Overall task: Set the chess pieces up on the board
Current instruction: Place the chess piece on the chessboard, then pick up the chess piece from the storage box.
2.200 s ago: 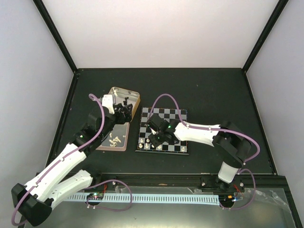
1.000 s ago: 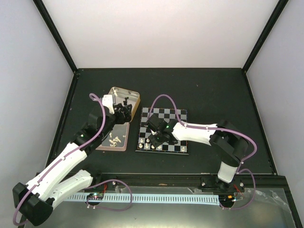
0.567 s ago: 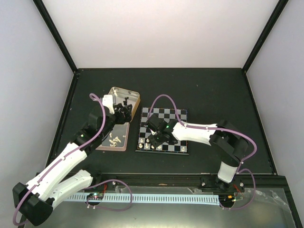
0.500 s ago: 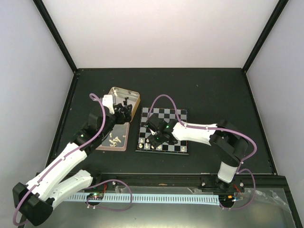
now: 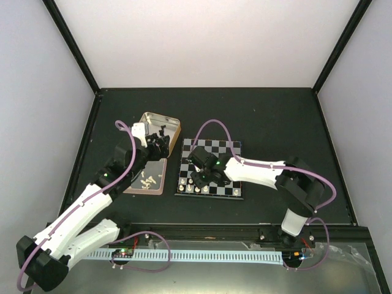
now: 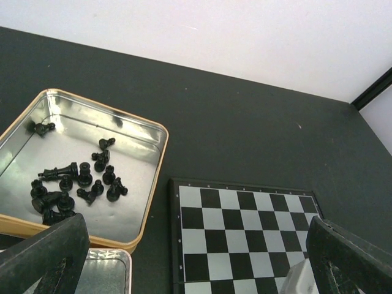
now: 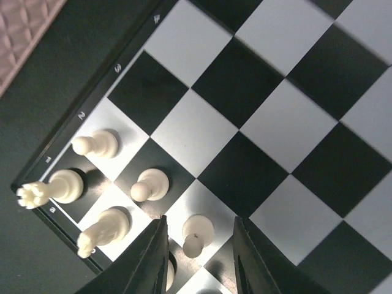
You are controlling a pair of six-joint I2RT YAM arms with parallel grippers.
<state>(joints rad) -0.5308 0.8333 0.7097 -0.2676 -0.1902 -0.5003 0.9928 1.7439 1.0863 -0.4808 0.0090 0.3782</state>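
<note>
The board (image 5: pixel 222 160) lies mid-table, with several cream-white chess pieces (image 5: pixel 191 187) on its near left corner. In the right wrist view a white pawn (image 7: pixel 197 233) stands upright on a light square, and my right gripper (image 7: pixel 202 260) is open around it with a gap on each side. Two more pawns (image 7: pixel 150 184) and taller white pieces (image 7: pixel 52 187) stand beside it near the board's corner. My left gripper (image 6: pixel 196 257) is wide open and empty, hovering between the tin of black pieces (image 6: pixel 86 184) and the board (image 6: pixel 245 220).
A gold-rimmed tin (image 5: pixel 174 122) holds the black pieces at the board's left. A second flat tin (image 5: pixel 160 181) nearer the arms holds loose white pieces (image 5: pixel 147 179). Black frame posts and pale walls bound the dark table.
My right gripper has opened and let go of the white pawn, which now stands on the board. The left arm has not moved.
</note>
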